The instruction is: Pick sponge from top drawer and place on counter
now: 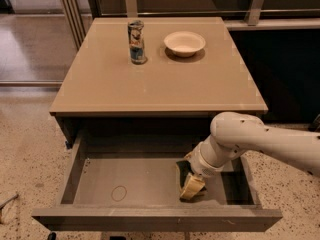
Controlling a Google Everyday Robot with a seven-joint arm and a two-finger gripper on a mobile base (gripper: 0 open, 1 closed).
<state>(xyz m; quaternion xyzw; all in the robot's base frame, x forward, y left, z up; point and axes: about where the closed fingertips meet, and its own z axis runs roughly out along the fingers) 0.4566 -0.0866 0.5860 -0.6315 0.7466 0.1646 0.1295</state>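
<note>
Reaching into the right side of the wide shallow grey top drawer, the pale-padded gripper sits at the small dark-green sponge; whether it is clamped, I cannot tell. A weak hold risks dropping it, or lifting could clip the near edge of the tan glossy counter.

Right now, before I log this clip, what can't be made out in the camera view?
- Sponge: only a dark sliver shows beside the gripper in the drawer's right part. The wrist covers the rest, so the grasp is unclear.
- Top drawer: its back lies in shadow under the counter.
- Arm: cut off by the right edge.
- Can: label too blurred to read.
</note>
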